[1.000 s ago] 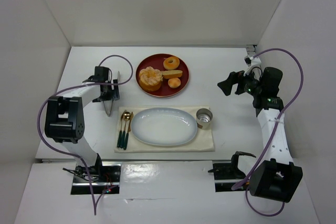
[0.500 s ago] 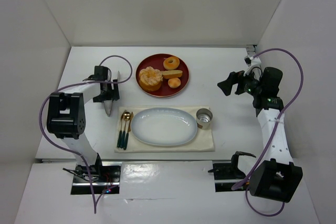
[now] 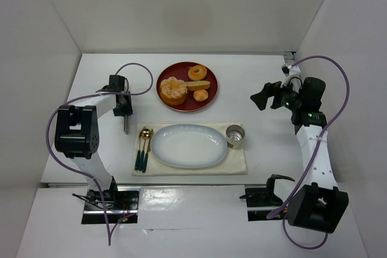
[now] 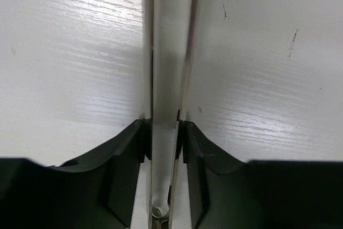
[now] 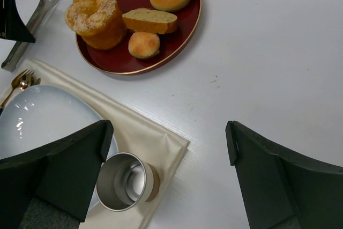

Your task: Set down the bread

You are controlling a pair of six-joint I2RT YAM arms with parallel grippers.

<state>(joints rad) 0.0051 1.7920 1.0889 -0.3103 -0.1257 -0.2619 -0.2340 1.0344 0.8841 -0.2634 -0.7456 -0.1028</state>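
Observation:
The bread [image 3: 173, 90] [image 5: 95, 17], a lumpy glazed golden bun, sits at the left of the round red tray [image 3: 207, 99] [image 5: 185, 30]. My left gripper [image 3: 124, 112] [image 4: 163, 127] is down on the table left of the tray. Its jaws press both arms of a pair of metal tongs [image 3: 126, 126] [image 4: 169, 52] [image 5: 32, 25], which are squeezed narrow. My right gripper [image 3: 264, 97] [image 5: 169, 138] hangs open above the table at the right, holding nothing.
A ring doughnut [image 3: 197, 72], an oblong bun [image 3: 198, 85] and a small round bun [image 3: 201, 95] share the tray. On a beige napkin [image 3: 239, 161] lie an oval white plate [image 3: 188, 146], a metal cup [image 3: 235, 136] [image 5: 126, 181], and a fork and spoon [image 3: 144, 143].
The left gripper's jaws have closed onto the tongs, whose arms went from spread to pinched together. The left forearm shifted slightly. The right arm has not moved.

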